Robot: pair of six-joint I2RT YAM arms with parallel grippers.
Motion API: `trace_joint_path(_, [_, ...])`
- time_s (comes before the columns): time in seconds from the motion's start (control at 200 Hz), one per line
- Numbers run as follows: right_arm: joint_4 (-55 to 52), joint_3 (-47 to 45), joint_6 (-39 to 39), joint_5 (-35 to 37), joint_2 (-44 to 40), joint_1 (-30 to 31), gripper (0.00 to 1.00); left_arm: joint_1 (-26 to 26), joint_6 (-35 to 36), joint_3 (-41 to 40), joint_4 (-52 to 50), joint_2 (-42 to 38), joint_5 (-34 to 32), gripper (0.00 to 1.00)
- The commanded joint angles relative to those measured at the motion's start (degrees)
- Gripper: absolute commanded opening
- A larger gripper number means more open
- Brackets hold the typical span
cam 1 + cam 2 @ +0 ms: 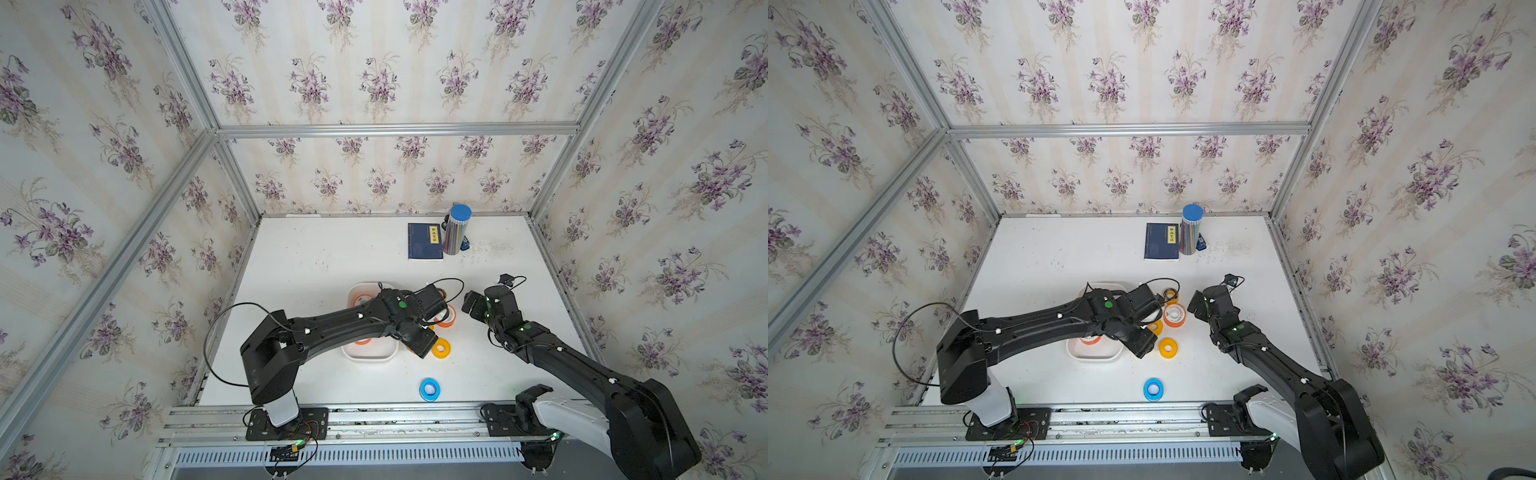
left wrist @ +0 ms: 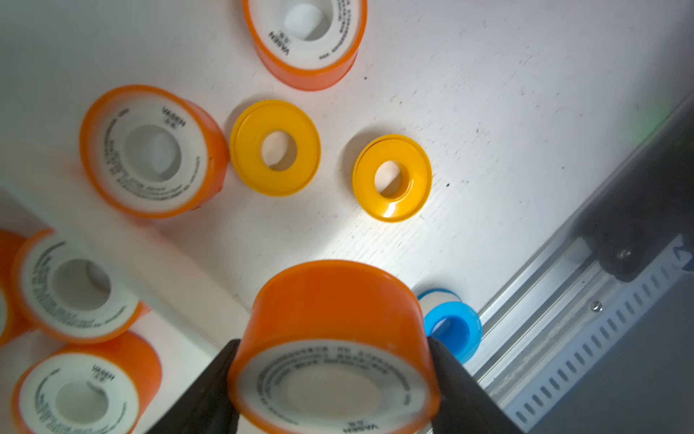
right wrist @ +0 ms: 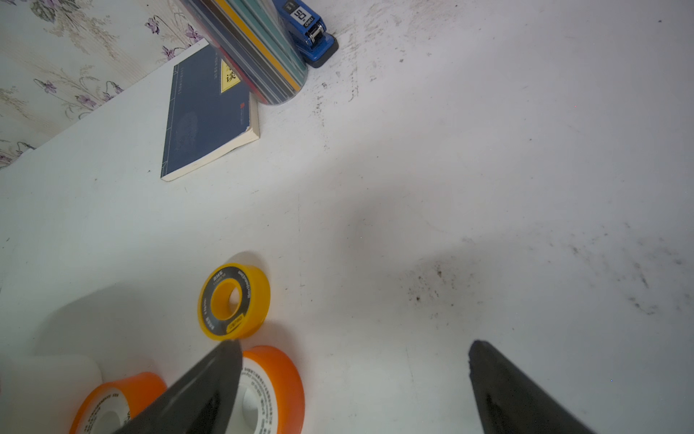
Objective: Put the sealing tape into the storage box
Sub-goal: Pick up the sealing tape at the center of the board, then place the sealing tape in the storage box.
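Note:
My left gripper (image 2: 332,344) is shut on an orange sealing tape spool (image 2: 334,300) and holds it above the table beside the white storage box (image 2: 150,270), where three orange spools (image 2: 75,285) lie. On the table lie two more orange spools (image 2: 150,150), three yellow ones (image 2: 390,176) and a blue one (image 2: 454,327). In both top views the left arm hides much of the storage box (image 1: 370,355). My right gripper (image 3: 353,353) is open and empty, one finger next to an orange spool (image 3: 278,387); a yellow spool with a black label (image 3: 234,300) lies just beyond.
A dark blue booklet (image 1: 424,241), a tall silvery cylinder with a blue cap (image 1: 456,228) and a blue stapler (image 3: 311,34) stand at the back. The metal front rail (image 2: 563,319) runs close to the blue spool (image 1: 429,389).

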Motion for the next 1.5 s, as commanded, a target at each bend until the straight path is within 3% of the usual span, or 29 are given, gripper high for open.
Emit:
trace_joint_path(0.0, [0.0, 0.3, -0.4, 0.2, 0.1, 0.0, 0.98, 1.7, 0.2, -3.4, -3.7, -5.5, -3.4, 0.62])
trace_joint_path(0.175, [-0.3, 0.4, -0.4, 0.3, 0.2, 0.0, 0.98, 6.8, 0.4, -12.0, -2.4, -14.5, -2.0, 0.61])
trace_joint_path(0.355, [-0.1, 0.6, -0.4, 0.1, 0.8, 0.0, 0.98, 10.9, 0.0, -18.3, 1.0, -18.5, 0.3, 0.60])
trace_joint_path(0.879, [-0.4, 1.1, -0.4, 0.1, 1.6, 0.0, 0.97, 11.5, -0.4, -19.4, 6.4, -9.0, 2.3, 0.61])
trace_joint_path(1.229, [-0.4, 1.1, -0.4, 0.1, 1.8, -0.1, 0.97, 11.5, -0.3, -19.2, 7.5, -7.1, 3.0, 0.71])
trace_joint_path(1.359, [-0.6, 1.3, -0.4, 0.1, 1.9, -0.1, 0.97, 11.5, -0.4, -19.0, 7.2, -6.4, 2.5, 0.81])
trace_joint_path(1.494, [-0.7, 1.4, -0.4, 0.1, 2.1, 0.0, 0.97, 11.4, -0.3, -18.1, 6.3, -5.7, 1.9, 0.82])
